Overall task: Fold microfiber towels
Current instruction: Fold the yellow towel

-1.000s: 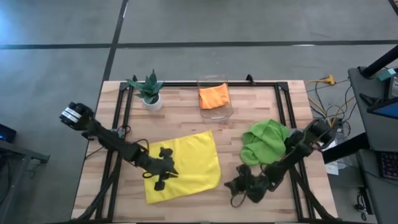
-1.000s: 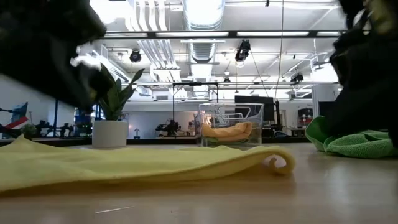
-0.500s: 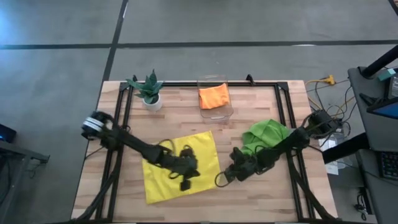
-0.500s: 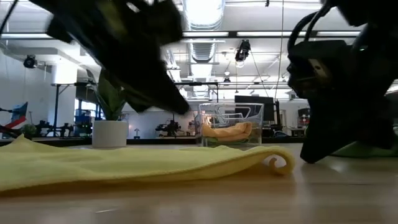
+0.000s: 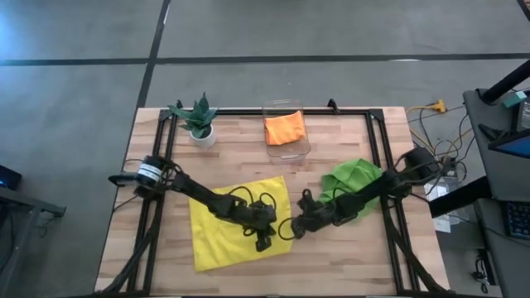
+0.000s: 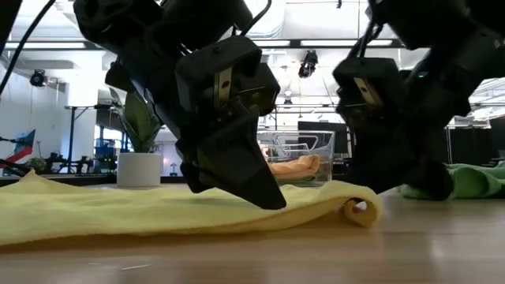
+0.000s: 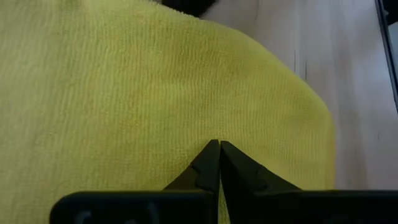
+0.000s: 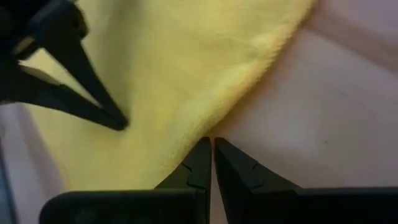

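A yellow towel [image 5: 222,236] lies spread on the table, and its right edge [image 6: 361,211] is curled into a small roll. My left gripper [image 5: 265,242] is shut, with its tips down on the towel just inside that edge. My right gripper [image 5: 291,231] is also shut and has its tips at the same edge [image 8: 249,93] from the other side. A crumpled lime green towel [image 5: 352,186] lies to the right. An orange towel [image 5: 285,128] sits in the clear bin. My left gripper sets its shut fingertips [image 6: 271,202] on the yellow towel's top face [image 7: 217,130], a little in from the right edge. The fingers slant down from the table's left. The towel lies flat on the table under them. My right gripper has its shut tips [image 8: 210,144] at the towel's right edge, slanting down from the table's right; whether they touch the cloth I cannot tell.
A potted plant [image 5: 199,122] stands at the far left. The clear bin [image 5: 286,131] stands at the far middle. A black frame [image 5: 377,141] runs along the table's sides. Bare wood shows near the front edge [image 5: 348,265].
My left gripper has swept toward the table's right across the yellow towel and come down near its right edge. My right gripper has moved toward the table's left and a little far, up to that same edge. The towel's curled edge now shows a bigger roll.
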You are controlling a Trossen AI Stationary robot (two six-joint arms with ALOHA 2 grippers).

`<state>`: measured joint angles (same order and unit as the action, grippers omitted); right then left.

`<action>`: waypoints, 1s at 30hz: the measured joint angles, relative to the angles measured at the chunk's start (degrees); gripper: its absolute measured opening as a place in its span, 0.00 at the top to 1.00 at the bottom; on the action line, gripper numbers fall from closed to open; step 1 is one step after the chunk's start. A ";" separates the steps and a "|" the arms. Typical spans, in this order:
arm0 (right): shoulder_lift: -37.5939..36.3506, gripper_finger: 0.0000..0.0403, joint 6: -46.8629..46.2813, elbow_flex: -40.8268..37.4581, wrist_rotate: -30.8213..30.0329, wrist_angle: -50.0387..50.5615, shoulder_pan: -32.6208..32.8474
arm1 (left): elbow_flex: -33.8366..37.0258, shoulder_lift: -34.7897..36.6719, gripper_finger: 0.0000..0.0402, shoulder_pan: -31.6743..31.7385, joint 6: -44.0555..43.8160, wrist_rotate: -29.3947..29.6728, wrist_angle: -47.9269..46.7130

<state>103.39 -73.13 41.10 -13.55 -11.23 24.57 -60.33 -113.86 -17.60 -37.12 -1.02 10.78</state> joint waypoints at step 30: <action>0.56 0.96 0.44 1.24 10.56 -5.49 6.56 | 1.87 0.13 1.00 3.63 -1.16 -0.15 -0.31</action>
<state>103.96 -72.69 42.33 -2.99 -16.73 31.13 -58.46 -113.73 -13.97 -38.27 -1.16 10.47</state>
